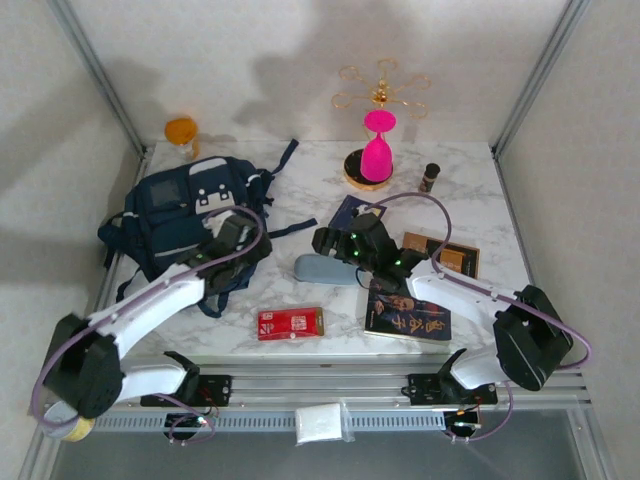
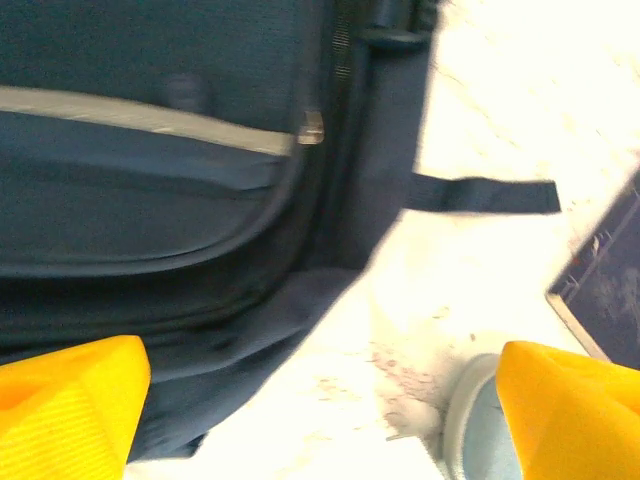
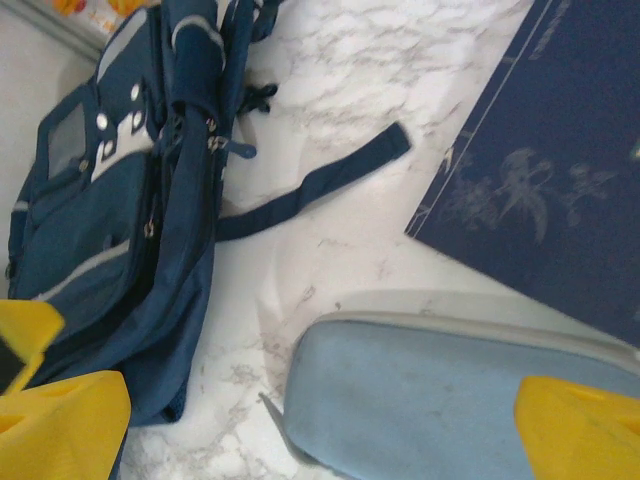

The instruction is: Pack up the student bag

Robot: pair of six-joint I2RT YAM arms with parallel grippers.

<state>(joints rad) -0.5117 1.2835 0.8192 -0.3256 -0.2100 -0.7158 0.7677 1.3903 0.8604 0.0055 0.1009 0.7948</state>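
Navy fabric marks the student bag (image 1: 185, 215), laid flat on the left part of the marble table (image 1: 300, 185) with its white and grey patches upward. One dark strap (image 3: 320, 185) is stretched across the marble toward the middle.

Left gripper (image 1: 235, 240) is held over the bag's right edge. In the left wrist view its yellow fingertips (image 2: 65, 410) are spread wide with nothing pinched. Between them are seen the bag's zipped side, its light stripe (image 2: 140, 118) and bare marble.

Right gripper (image 1: 330, 243) is held above a light-blue pencil case (image 1: 325, 270) near the table's centre. In the right wrist view its yellow fingertips (image 3: 60, 420) are set wide apart, with the case (image 3: 420, 400) lying partly between them. Contact with the case is absent.

A dark blue book (image 3: 550, 200) is noted just beyond the case, and a red packet (image 1: 290, 323) near the front edge. A pink hourglass-shaped object (image 1: 378, 145) is noted at the back.
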